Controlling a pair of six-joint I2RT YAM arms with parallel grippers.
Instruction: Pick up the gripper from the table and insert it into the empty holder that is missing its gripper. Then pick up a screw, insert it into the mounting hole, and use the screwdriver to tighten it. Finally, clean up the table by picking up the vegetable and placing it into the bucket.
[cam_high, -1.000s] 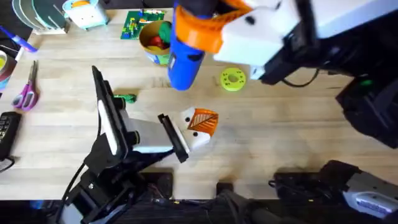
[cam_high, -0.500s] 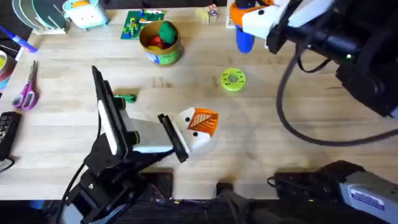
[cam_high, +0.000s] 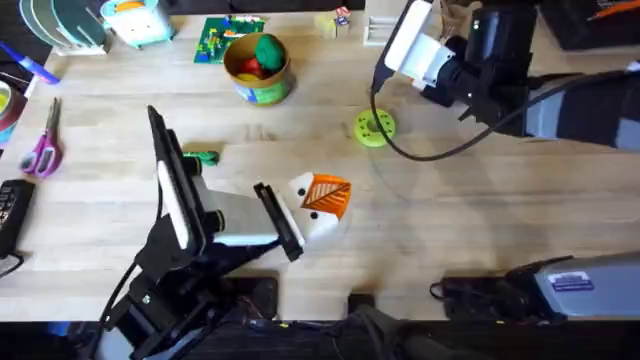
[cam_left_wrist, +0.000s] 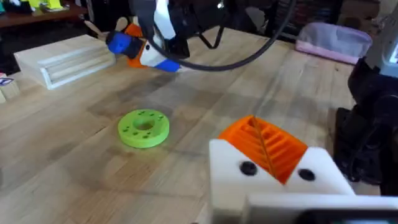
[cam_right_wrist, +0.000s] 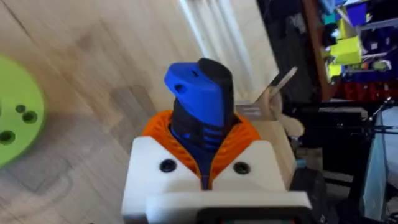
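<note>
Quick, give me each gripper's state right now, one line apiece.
Left gripper: closed, with nothing visible between its pads.
Right gripper: closed on the screwdriver, its blue handle clamped between the orange pads.

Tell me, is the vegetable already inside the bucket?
No, the vegetable lies on the table beside the left arm, apart from the bucket.

Bare table (cam_high: 470, 230) right of green disc (cam_high: 374, 128)
</note>
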